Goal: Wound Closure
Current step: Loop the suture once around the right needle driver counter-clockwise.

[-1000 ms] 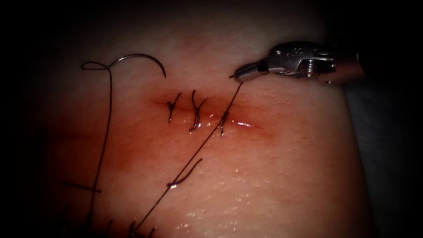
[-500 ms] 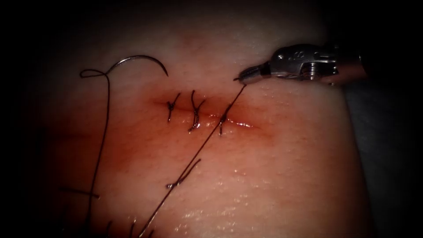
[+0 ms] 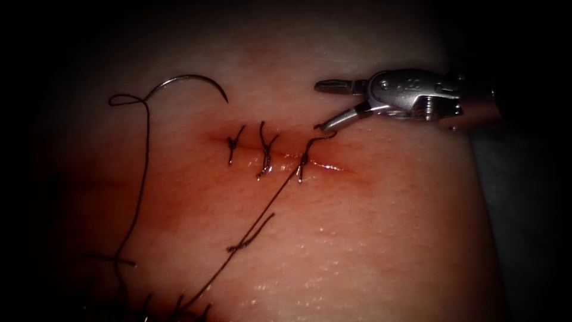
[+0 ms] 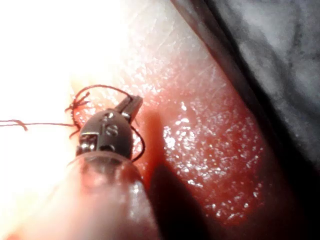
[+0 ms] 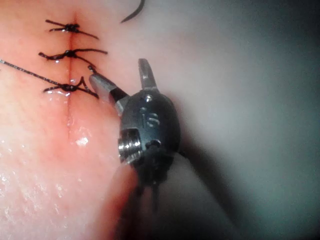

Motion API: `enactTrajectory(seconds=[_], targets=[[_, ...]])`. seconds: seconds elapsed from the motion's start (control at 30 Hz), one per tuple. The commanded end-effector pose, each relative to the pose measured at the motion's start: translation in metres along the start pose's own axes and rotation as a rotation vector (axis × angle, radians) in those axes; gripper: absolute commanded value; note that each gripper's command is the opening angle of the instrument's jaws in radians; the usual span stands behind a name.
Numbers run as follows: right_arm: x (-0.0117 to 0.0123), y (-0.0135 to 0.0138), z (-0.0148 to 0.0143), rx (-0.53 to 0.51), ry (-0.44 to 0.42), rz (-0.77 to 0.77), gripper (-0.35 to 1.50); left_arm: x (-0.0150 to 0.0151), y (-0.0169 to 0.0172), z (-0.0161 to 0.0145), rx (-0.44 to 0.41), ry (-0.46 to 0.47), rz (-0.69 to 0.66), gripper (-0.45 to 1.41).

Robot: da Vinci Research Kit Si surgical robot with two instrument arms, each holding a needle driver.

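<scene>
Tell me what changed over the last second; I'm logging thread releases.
The right gripper opened and let go of the thread, whose short end now curls slack by the third stitch. The needle stayed lying free on the tissue, left of the cut.

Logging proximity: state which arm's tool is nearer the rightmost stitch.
Right. The right tool, open and empty, hovers just above-right of the rightmost stitch; the left tool sits apart, thread draped around it. The needle lies free on the tissue.
</scene>
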Motion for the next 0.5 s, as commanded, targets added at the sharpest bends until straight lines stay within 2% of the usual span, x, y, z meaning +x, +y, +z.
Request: enactTrajectory(seconds=[0.03,0.2,0.23,0.33,0.5], targets=[[0.0003,-0.0001,-0.0001,-0.024,0.013,0.01,1.25,0.0,-0.0012,0.0003,0.02,0.004,0.011,-0.45],[0.0019,0.0006,-0.0035,-0.12,0.066,-0.004,1.3,0.0011,-0.007,-0.0019,0.118,-0.03,0.046,-0.45],[0.0025,0.0009,-0.0051,-0.176,0.075,-0.018,1.31,0.0015,-0.0093,-0.0027,0.155,-0.04,0.066,-0.45],[0.0038,0.0015,-0.0088,-0.255,0.074,-0.047,1.33,0.0024,-0.0146,-0.0048,0.263,-0.045,0.088,-0.45],[0.0043,0.0,-0.0105,-0.331,0.055,-0.07,1.38,0.0028,-0.0193,-0.0063,0.368,-0.05,0.087,-0.45]])
